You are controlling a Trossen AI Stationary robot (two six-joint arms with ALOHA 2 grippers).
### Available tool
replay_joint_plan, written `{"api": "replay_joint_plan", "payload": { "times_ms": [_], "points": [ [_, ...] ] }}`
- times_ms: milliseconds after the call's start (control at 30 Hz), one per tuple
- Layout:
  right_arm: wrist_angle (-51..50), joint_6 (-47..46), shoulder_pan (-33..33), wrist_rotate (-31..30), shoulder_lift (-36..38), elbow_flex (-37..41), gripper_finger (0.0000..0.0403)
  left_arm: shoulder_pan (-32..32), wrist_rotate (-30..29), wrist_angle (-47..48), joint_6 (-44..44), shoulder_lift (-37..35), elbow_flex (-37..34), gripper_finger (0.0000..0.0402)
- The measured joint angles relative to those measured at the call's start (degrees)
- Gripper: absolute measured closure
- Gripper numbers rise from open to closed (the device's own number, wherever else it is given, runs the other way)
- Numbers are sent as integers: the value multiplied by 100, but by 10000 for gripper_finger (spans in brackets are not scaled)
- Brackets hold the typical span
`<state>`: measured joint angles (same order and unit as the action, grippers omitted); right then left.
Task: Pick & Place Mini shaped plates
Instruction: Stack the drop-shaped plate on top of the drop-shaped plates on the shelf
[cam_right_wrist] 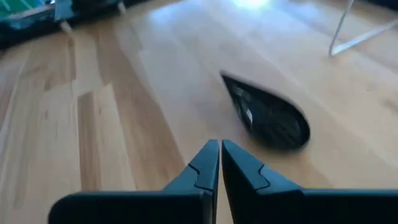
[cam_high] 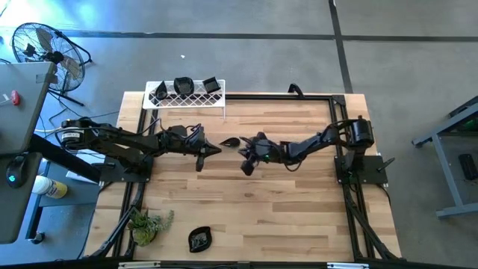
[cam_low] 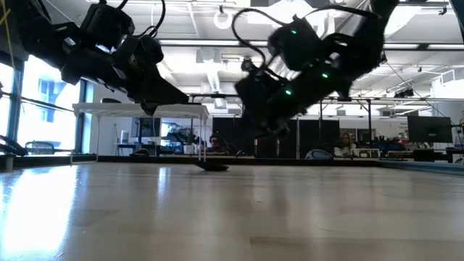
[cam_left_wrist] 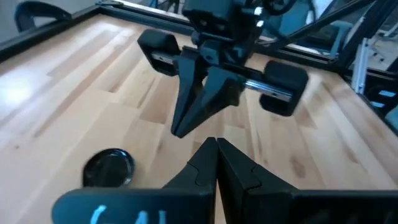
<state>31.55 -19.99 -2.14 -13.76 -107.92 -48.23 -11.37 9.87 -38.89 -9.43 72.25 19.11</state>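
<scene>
A small glossy black teardrop plate [cam_high: 230, 141] lies flat on the wooden table near its middle; the right wrist view shows it [cam_right_wrist: 267, 116] just beyond my right gripper's fingertips. My right gripper [cam_right_wrist: 220, 144] is shut and hovers beside the plate without touching it. My left gripper [cam_left_wrist: 216, 142] is also shut and holds nothing. It stands left of the plate [cam_left_wrist: 109, 168], tip to tip with my right gripper [cam_left_wrist: 180, 129]. Another black plate [cam_high: 199, 238] rests near the table's front edge. Three more plates [cam_high: 183, 86] stand in the white wire rack [cam_high: 187, 99].
The white wire rack stands at the table's far left edge. A small green plant [cam_high: 149, 223] sits at the near left corner. A black frame [cam_high: 328, 97] runs round the tabletop. Bare wood lies in front of both grippers.
</scene>
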Motion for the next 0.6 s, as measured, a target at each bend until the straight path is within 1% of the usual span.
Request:
{"api": "replay_joint_plan", "payload": {
  "times_ms": [100, 233, 367, 433, 467, 533, 600],
  "points": [
    [362, 54, -16, 30, 142, 417, 390, 98, 4, 4, -315, 0, 2, 402],
    [475, 218, -105, -122, 599, 886, 400, 193, -34, 20, -1025, 0, 4, 401],
    [501, 546, -231, -345, 1167, 1365, 396, 478, -314, 52, -1354, 0, 4, 401],
    [532, 680, -300, -435, 1436, 1601, 394, 685, -663, 129, -1463, 0, 14, 399],
    [567, 724, -334, -467, 1575, 1719, 395, 779, -935, 267, -1600, 11, 43, 396],
    [577, 804, -399, -515, 1795, 1976, 397, 969, -1575, 703, -2031, 116, 184, 384],
    [670, 847, -468, -519, 2003, 2187, 400, 1065, -2055, 1176, -2618, 152, 344, 367]
  ]
}}
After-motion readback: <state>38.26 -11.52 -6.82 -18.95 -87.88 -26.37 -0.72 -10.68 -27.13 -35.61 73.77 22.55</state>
